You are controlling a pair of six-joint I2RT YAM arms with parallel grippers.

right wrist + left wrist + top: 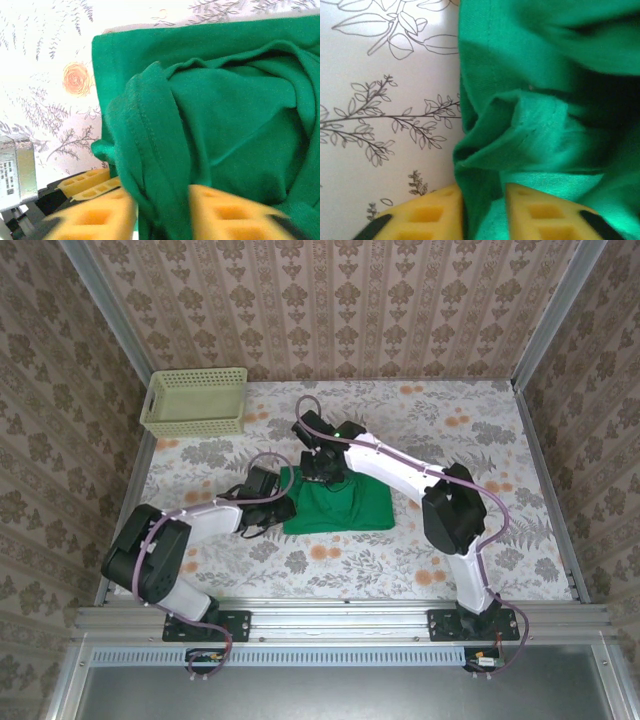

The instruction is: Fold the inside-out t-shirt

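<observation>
The inside-out t-shirt (pixel 345 505) is a bright green, roughly rectangular bundle in the middle of the flowered table (pixel 480 440). My left gripper (pixel 285 508) is at its left edge. In the left wrist view the yellow fingers (pixel 420 217) stand a little apart, open, with a loose fold of the green cloth (pixel 545 100) lying between them (pixel 485 210). My right gripper (pixel 325 470) is over the shirt's far left corner. Its jaws (pixel 162 215) are also parted, and a stitched hem fold (pixel 150 130) runs down between them.
A pale yellow-green basket (pixel 195 400) stands at the far left corner of the table. Patterned walls close in the back and both sides. The left gripper's yellow fingers (pixel 85 180) show in the right wrist view, close beside the right ones.
</observation>
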